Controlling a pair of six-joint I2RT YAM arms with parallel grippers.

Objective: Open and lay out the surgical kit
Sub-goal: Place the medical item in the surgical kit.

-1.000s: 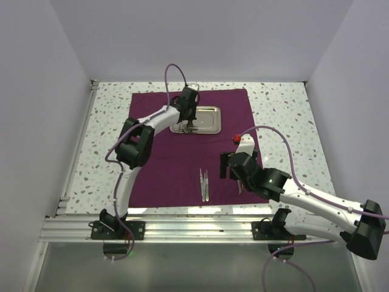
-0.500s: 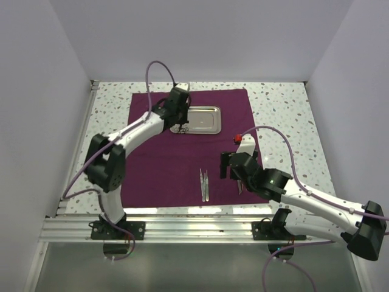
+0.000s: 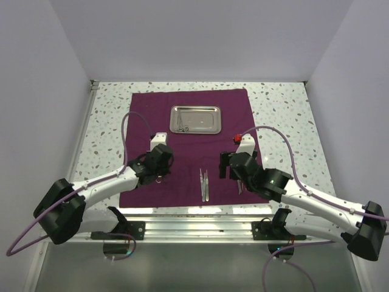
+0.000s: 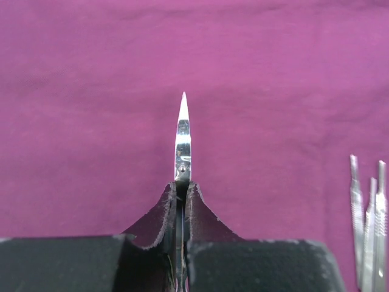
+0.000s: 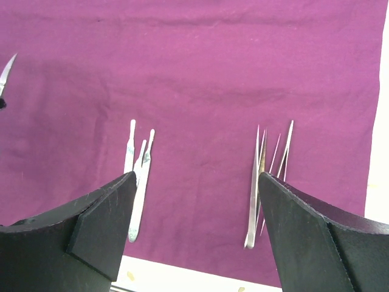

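The magenta-purple cloth [image 3: 194,149] lies spread flat on the table. The steel tray [image 3: 206,111] sits at its far middle with ring-handled instruments [image 3: 184,126] in it. My left gripper [image 3: 159,173] hovers over the cloth's near left. In the left wrist view it [image 4: 180,185] is shut on scissors [image 4: 182,137], the closed blades pointing away from the fingers. Flat silver handles [image 3: 204,184] lie at the near middle. My right gripper [image 5: 194,176] is open and empty above the cloth, between those handles [image 5: 138,176] and the tweezers [image 5: 267,176].
The speckled table [image 3: 285,115] shows around the cloth, with white walls on three sides. The cloth's near edge [image 5: 182,267] lies close to the aluminium rail [image 3: 194,226]. A red-and-white fitting [image 3: 238,140] sits on the right arm's cable.
My left arm has pulled back from the steel tray to the cloth's near left, carrying the scissors. The right arm has not moved.
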